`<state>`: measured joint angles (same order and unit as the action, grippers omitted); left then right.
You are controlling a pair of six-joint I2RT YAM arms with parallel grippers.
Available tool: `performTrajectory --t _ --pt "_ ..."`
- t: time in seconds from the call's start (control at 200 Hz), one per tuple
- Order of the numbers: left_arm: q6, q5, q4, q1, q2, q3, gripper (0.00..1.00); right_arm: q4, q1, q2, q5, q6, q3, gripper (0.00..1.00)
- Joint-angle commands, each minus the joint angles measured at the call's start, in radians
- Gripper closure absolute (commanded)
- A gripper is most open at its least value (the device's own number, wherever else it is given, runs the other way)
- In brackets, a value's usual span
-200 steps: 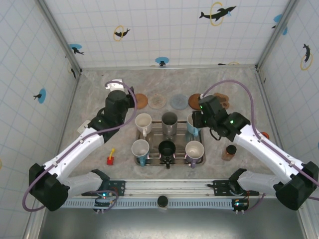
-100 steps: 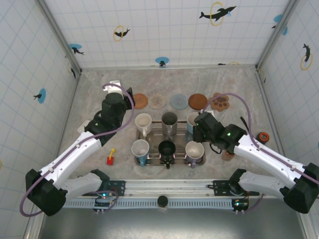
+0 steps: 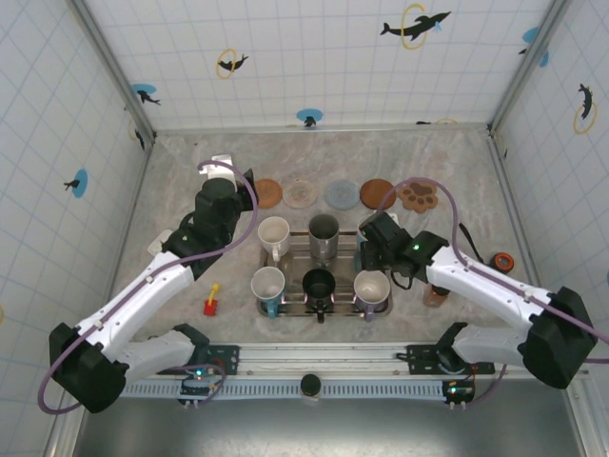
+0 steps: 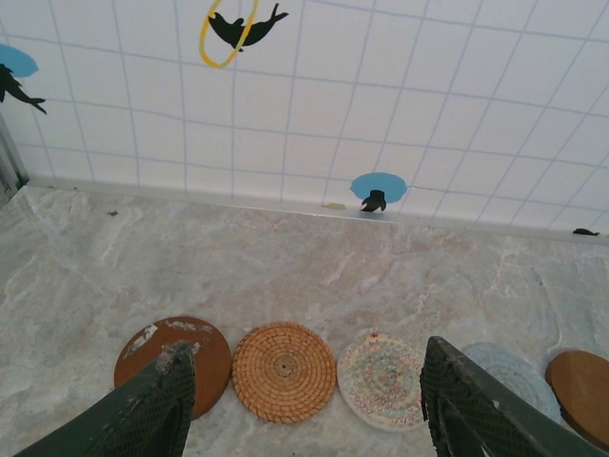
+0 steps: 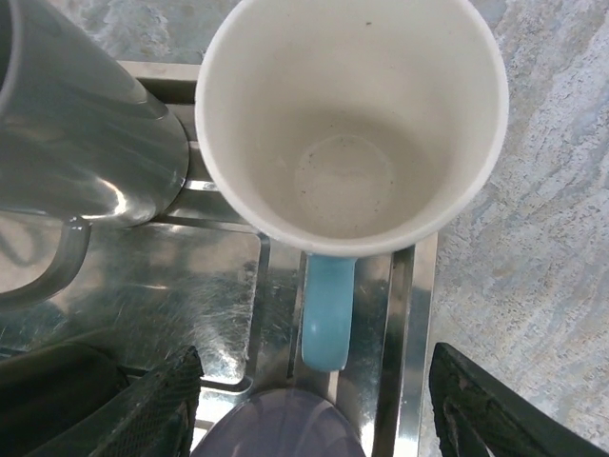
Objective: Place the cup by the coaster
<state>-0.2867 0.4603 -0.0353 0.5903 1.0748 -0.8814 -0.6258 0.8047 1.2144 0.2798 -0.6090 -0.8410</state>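
The left gripper [image 4: 304, 419] hangs released, fingers spread with nothing between them, over bare table [image 4: 285, 276] just short of the row of coasters [image 4: 284, 371]. Further right, the white cup [image 5: 352, 124] with a blue handle stands upright at the right edge of the tray [image 5: 228, 276], just beside a steel mug [image 5: 86, 124]. The right gripper [image 5: 319, 409] hovers straight above it, fingers parted either side of the handle, grasping nothing.

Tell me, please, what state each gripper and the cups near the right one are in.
Left gripper: open, holding nothing.
Right gripper: open, poised over the blue-handled cup.
Blue-handled cup: upright, empty, in the tray.
Steel mug: upright, in the tray.
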Motion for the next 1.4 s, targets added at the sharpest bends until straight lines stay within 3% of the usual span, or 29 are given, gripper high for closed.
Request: performTrajectory --t 0.0,0.866,1.397 --pt "0.033 -0.007 0.028 0.008 -0.017 0.013 0.36 0.060 -0.028 0.028 -0.028 0.015 0.010 0.37" --pt "0.050 -0.010 0.008 0.008 0.054 -0.019 0.36 0.107 -0.086 0.188 -0.052 0.071 -0.010 0.56" --pt "0.052 -0.006 0.002 0.009 0.062 -0.025 0.36 0.113 -0.096 0.200 -0.052 0.083 -0.016 0.80"
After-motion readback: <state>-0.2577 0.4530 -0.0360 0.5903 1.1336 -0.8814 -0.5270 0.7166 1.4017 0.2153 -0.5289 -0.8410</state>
